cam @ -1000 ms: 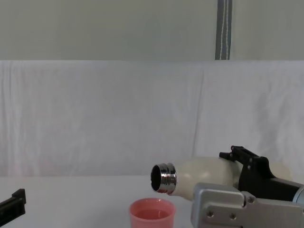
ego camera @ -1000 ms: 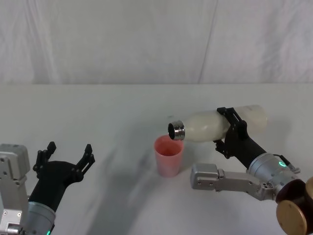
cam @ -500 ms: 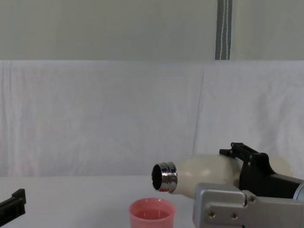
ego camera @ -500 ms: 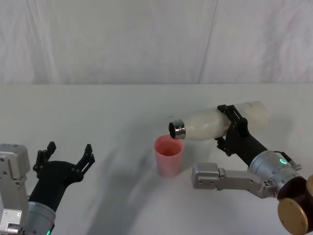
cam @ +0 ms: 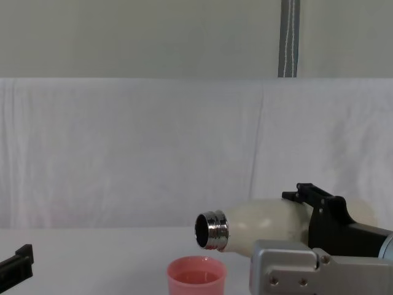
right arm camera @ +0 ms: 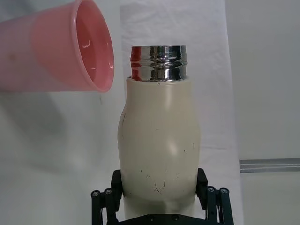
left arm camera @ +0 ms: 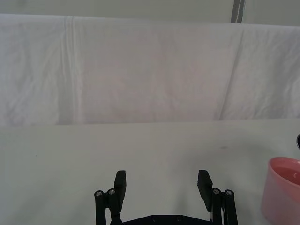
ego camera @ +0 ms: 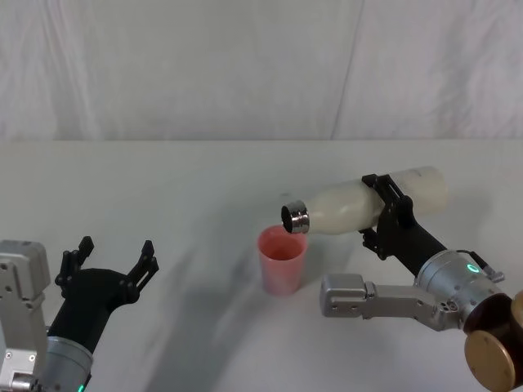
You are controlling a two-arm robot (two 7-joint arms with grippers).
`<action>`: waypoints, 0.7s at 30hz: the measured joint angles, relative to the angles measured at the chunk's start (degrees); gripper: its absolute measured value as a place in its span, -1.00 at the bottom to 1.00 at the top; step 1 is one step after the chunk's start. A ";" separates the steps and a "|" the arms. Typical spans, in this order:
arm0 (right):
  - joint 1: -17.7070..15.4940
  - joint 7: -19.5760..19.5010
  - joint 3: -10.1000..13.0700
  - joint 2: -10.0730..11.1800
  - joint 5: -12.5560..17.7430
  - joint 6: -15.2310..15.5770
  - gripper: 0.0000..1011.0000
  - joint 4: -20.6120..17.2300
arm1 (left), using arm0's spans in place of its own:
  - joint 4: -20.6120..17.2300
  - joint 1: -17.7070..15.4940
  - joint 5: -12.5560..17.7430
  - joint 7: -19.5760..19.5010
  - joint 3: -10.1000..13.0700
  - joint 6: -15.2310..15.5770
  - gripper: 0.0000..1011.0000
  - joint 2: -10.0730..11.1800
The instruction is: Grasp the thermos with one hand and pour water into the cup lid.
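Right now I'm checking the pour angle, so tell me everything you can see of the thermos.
The thermos is a cream-white bottle with rounded shoulders and a shiny threaded steel neck, uncapped, its body marked with small dark scuffs. It lies almost horizontal in the air, mouth tipped slightly down, just above the rim of the pink cup without touching it. The right hand is shut on its body, one black jaw on each side. No water stream is visible at its mouth.

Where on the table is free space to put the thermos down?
Bare table lies between the left gripper and the cup lid, and behind it toward the backdrop. It is crowded where the right gripper holds the thermos over the cup lid.
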 joint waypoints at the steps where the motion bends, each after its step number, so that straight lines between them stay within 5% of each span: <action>1: 0.00 0.00 0.00 0.00 0.00 0.00 0.88 0.00 | 0.00 0.00 0.00 0.00 0.00 0.00 0.98 0.00; 21: 0.45 0.05 -0.89 0.33 -1.46 0.56 0.88 -0.19 | 0.00 0.00 0.00 0.00 0.00 0.00 0.98 0.00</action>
